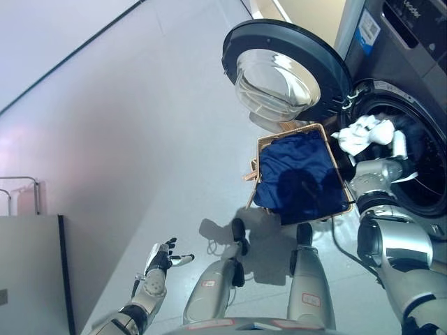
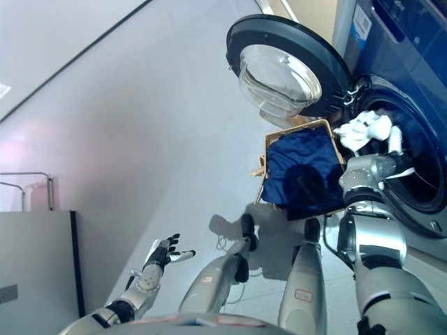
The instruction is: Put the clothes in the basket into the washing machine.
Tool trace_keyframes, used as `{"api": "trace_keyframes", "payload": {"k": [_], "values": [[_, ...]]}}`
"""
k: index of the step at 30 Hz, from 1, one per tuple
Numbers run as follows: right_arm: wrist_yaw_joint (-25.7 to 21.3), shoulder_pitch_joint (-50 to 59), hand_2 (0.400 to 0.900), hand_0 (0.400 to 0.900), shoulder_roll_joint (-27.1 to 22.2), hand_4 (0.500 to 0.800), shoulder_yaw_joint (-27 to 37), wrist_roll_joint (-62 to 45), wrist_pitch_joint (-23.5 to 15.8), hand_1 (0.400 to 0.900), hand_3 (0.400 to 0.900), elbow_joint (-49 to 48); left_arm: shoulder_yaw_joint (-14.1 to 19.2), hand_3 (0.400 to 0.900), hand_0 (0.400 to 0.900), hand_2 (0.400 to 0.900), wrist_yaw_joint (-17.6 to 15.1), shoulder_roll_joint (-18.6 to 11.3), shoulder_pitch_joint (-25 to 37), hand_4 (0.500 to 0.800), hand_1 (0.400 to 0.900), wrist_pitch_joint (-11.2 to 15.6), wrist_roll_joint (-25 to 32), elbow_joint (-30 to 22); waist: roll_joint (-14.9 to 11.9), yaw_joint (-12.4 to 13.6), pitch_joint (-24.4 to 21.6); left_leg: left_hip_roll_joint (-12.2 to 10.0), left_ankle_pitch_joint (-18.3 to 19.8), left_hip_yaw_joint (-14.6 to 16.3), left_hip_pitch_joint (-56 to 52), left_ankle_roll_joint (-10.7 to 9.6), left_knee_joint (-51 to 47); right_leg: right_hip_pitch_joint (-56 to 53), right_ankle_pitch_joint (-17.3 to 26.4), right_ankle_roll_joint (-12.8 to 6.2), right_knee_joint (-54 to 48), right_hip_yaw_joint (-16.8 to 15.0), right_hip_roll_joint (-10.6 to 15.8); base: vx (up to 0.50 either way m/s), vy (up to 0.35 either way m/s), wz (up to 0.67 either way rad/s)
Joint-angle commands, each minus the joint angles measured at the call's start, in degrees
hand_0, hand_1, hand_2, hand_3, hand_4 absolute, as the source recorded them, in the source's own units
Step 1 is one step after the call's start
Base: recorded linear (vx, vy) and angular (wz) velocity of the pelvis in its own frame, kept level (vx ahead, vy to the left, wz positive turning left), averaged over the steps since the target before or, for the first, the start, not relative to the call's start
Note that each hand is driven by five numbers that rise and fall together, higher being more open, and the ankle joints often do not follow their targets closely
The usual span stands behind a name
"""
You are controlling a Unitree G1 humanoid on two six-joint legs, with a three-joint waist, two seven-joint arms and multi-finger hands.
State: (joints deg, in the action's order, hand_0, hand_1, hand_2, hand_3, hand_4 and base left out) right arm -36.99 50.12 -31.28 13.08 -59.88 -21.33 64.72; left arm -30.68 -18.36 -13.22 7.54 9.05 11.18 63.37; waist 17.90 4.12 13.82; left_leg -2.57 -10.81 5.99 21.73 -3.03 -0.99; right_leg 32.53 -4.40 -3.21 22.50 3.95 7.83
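A wicker basket stands on the floor in front of the washing machine. A dark blue garment fills it. The machine's round door is swung open to the left above the basket. A white cloth hangs at the left edge of the drum opening. My right hand is at the drum's mouth against this cloth, partly hidden by it. My left hand is open and empty at the lower left, far from the basket.
A grey cabinet stands at the lower left, with a metal rail behind it. Pale floor stretches left of the basket and door.
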Motion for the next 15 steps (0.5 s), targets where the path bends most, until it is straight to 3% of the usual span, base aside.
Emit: {"api": "trace_keyframes", "payload": {"k": [1, 5, 7, 8, 9, 12, 15], "values": [[-3.6, 3.2, 0.400, 0.400, -6.3, 0.500, -3.7, 8.3, -6.4, 0.400, 0.400, -6.6, -0.7, 0.900, 0.900, 0.900, -1.6, -1.0, -0.7, 0.800, 0.900, 1.1, 0.1, 2.5, -2.0, 0.2, -4.7, 1.0, 3.3, -2.4, -2.3, -3.0, -0.7, -11.4, 5.8, -2.02, -19.7, 2.2, 0.9, 0.05, -0.072, 0.07], [-6.8, 4.8, 0.400, 0.400, -9.2, 0.500, -4.3, 12.6, -6.3, 0.400, 0.400, -9.1, -1.2, 0.900, 0.900, 0.900, -1.5, -1.1, -1.3, 0.800, 0.900, 1.5, 0.0, 1.1, -1.1, 0.6, -6.2, 0.6, 2.0, -3.1, -3.2, -3.4, -1.7, -12.2, 5.2, -1.64, -19.6, 2.6, 0.6, 0.04, -0.069, 0.07], [-5.8, 6.3, 0.400, 0.400, -11.1, 0.500, -5.3, 12.5, -4.9, 0.400, 0.400, -7.5, -1.3, 0.900, 0.900, 0.900, -1.3, -1.3, -1.3, 0.800, 0.900, 1.4, 0.0, 0.7, -0.9, 0.8, -6.8, 0.5, 1.5, -3.3, -3.8, -3.7, -2.3, -12.7, 5.0, -1.55, -19.8, 2.8, 0.5, 0.04, -0.069, 0.06], [-3.5, 7.5, 0.825, 0.825, -12.0, 0.755, -6.4, 10.3, -4.5, 0.825, 0.825, -6.7, -1.2, 0.900, 0.900, 0.900, -1.2, -1.5, -1.1, 0.800, 0.900, 1.4, -0.1, 0.6, -0.9, 1.0, -7.1, 0.4, 1.2, -3.3, -4.0, -3.9, -2.7, -13.0, 4.9, -1.45, -20.0, 3.0, 0.4, 0.02, -0.077, 0.07], [1.1, 8.3, 0.900, 0.900, -13.3, 0.800, -7.8, 7.0, -2.9, 0.900, 0.900, -5.1, -0.5, 0.900, 0.900, 0.900, -0.8, -1.9, -0.8, 0.800, 0.900, 1.2, 0.3, 0.2, -0.9, 1.0, -7.3, 0.3, 0.7, -3.4, -4.2, -4.2, -3.1, -13.1, 5.0, -1.47, -20.3, 3.2, 0.4, 0.01, -0.071, 0.05], [7.0, 7.3, 0.900, 0.900, -13.6, 0.800, -9.3, 2.5, -1.8, 0.900, 0.900, -4.4, 0.8, 0.900, 0.900, 0.900, 0.5, -1.8, -1.3, 0.800, 0.900, 1.0, 1.6, -0.2, -0.8, 1.1, -8.1, -0.1, 0.0, -3.2, -4.1, -4.8, -3.6, -13.6, 5.3, -1.53, -21.5, 3.7, 0.4, 0.03, -0.061, 0.01], [8.4, 6.9, 0.900, 0.900, -12.6, 0.800, -9.6, 1.1, -2.2, 0.900, 0.900, -4.4, 1.2, 0.900, 0.900, 0.900, 1.6, -1.1, -2.3, 0.800, 0.900, 0.9, 2.7, 0.7, -0.7, 0.9, -8.4, -0.4, -0.2, -2.7, -4.5, -4.9, -3.6, -14.2, 5.3, -1.39, -21.9, 3.7, 0.3, 0.04, -0.037, -0.05]]}}
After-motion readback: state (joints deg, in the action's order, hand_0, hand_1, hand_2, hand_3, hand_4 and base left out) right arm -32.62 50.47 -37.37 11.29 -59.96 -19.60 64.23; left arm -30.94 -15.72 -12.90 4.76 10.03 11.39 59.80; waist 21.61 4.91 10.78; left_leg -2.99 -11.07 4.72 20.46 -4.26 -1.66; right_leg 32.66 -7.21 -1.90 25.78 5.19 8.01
